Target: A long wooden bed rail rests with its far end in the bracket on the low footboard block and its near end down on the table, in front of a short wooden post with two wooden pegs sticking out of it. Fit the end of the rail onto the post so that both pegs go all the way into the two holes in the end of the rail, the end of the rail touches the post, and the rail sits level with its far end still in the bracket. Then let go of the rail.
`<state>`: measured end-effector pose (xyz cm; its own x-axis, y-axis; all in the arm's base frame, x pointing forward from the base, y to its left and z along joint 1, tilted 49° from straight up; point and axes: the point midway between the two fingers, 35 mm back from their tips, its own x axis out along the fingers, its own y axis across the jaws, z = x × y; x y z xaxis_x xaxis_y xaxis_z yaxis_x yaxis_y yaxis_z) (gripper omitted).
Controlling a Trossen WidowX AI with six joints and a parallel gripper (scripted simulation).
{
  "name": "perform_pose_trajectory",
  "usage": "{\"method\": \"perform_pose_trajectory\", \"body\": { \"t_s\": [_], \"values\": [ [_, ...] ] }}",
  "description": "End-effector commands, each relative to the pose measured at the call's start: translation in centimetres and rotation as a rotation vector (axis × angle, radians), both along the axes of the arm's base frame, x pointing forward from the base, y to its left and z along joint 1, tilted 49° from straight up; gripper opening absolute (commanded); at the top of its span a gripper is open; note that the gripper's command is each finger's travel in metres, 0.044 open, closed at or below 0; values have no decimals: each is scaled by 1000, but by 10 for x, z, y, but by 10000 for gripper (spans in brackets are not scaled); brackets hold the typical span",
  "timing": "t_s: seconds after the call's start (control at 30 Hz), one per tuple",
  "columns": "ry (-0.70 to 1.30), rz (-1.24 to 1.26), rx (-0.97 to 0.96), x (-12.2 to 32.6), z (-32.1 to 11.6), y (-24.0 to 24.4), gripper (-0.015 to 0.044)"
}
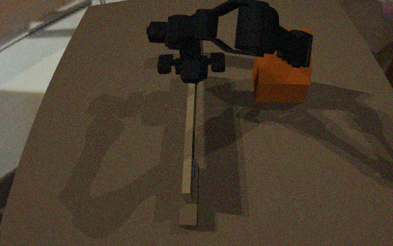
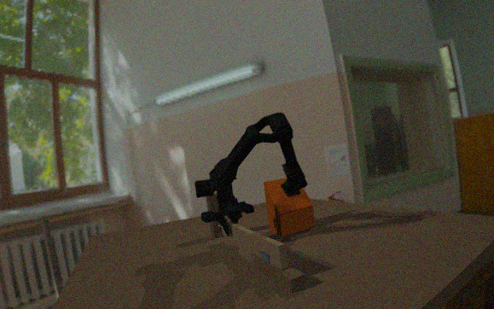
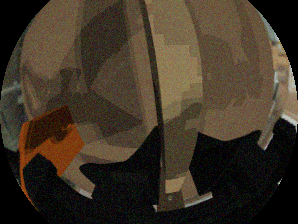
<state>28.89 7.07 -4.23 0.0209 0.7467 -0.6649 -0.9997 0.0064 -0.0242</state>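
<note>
My gripper [image 1: 192, 81] [image 2: 228, 230] [image 3: 166, 128] points down and is shut on the long pale rail [image 1: 189, 143] [image 2: 258, 239] [image 3: 176, 75], close to its near end. The rail runs toward the front of the top view, its far end over the low footboard block [image 1: 188, 215]. Whether that end sits in the bracket is too dark to tell. The post [image 2: 216, 230] stands behind my gripper, mostly covered. The pegs, the holes and any gap at the post are hidden. Whether the rail is level I cannot tell.
An orange box [image 1: 282, 92] [image 2: 294, 219] [image 3: 67, 147] stands beside the arm, to the right of the rail in the top and exterior views. Broad arm shadows cross the brown table [image 1: 317, 204] [image 2: 391, 252].
</note>
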Motion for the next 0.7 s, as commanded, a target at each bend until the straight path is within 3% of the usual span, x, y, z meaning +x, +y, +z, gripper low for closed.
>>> {"method": "perform_pose_trajectory", "body": {
  "t_s": [0.0, 0.67],
  "values": [
    [-5, -6, 5, 2, 3, -3, 0],
    [-5, -6, 4, 1, 7, -8, 0]
  ]
}}
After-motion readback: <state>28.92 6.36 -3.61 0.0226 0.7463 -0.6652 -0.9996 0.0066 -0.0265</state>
